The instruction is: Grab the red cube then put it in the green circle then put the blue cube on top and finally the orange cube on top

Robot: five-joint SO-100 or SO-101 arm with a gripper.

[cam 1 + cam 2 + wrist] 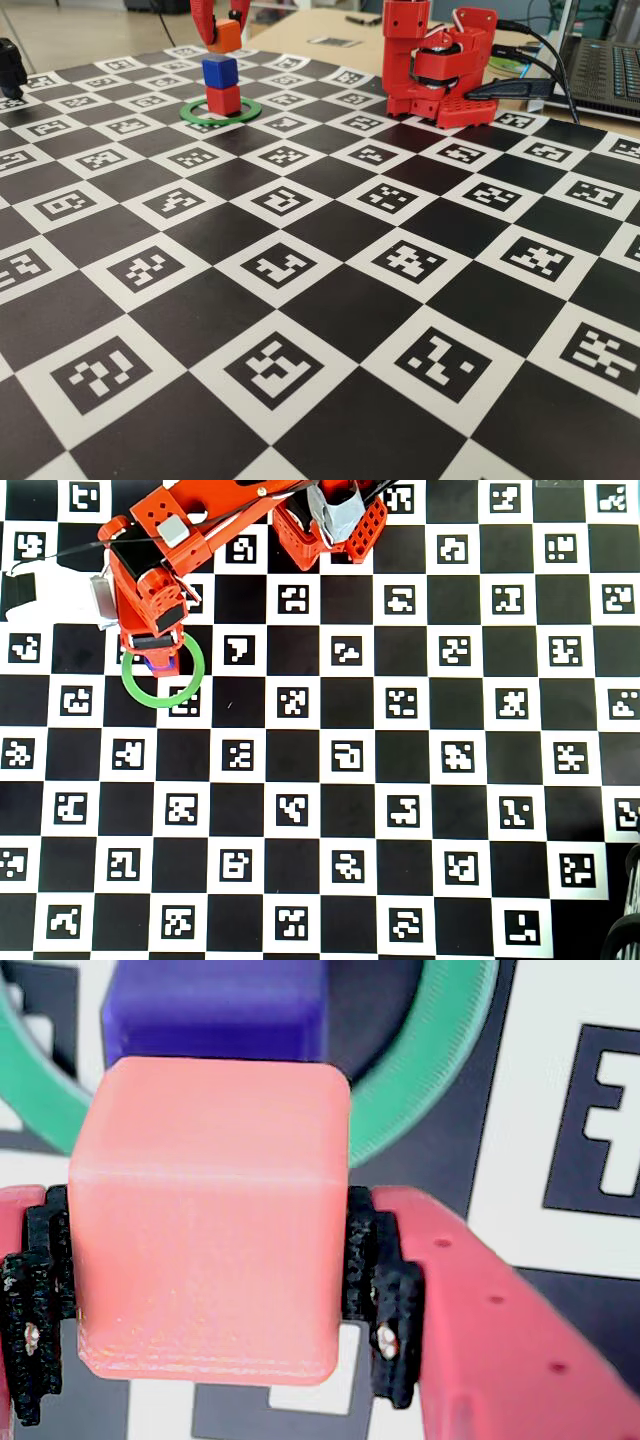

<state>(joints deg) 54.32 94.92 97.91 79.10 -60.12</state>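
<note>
The green circle [221, 111] lies flat on the checkered board [330, 300], and inside it stands the red cube [224, 100] with the blue cube [219, 71] stacked squarely on top. That is all the ring holds; the orange cube [225, 37] is not down there yet. I have it pinched in my pincer [222, 30], closed on its two sides, hanging just above the blue cube with a thin gap between them in the fixed view.

My wrist view tells the grip best: the orange cube [210, 1220] fills the middle of the picture (washed to a pale salmon there), and my black finger pads [385, 1305] press against its left and right faces. Past its far edge I see the top of the blue cube [215, 1010] and arcs of the green circle [430, 1070] on both sides. The red cube is hidden from that camera under the blue one.

The overhead view gives the layout instead: the green circle [163, 670] sits near the left side of the board, with my arm [160, 570] reaching over its upper edge from the base [340, 525] at the top. From up there my own wrist covers the stack almost wholly, and only a sliver of the blue cube [157, 664] peeks out. The fixed view alone shows all three cubes at once.
</note>
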